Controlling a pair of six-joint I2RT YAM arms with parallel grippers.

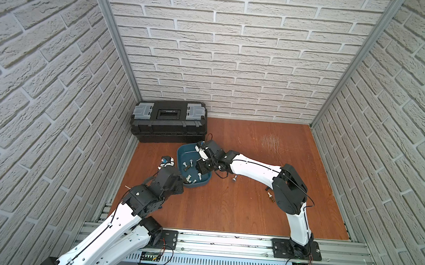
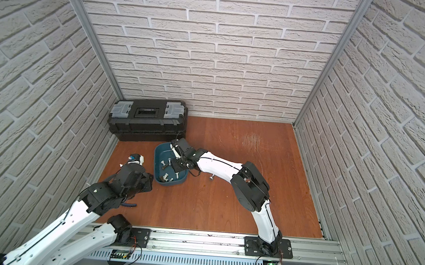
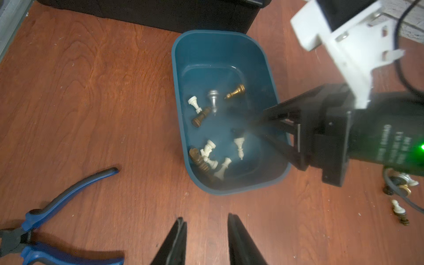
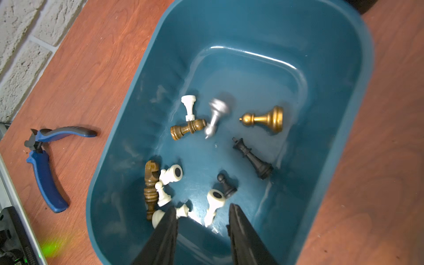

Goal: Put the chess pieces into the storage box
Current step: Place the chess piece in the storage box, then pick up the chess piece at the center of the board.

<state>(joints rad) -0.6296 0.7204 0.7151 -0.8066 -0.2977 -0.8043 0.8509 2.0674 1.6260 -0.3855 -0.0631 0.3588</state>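
Right gripper (image 4: 202,206) apart, empty, above storage box (image 4: 365,68); left gripper (image 3: 205,217) apart; maybe dozen chess pieces (image 4: 263,119) inside.

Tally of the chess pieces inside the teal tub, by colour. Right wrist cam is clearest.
White pieces: 5 (one partly hidden)
Brown wooden pieces: 2
Black pieces: 2
Silver piece: 1 (blurred)
Gold piece: 1
Total in the storage box: 11
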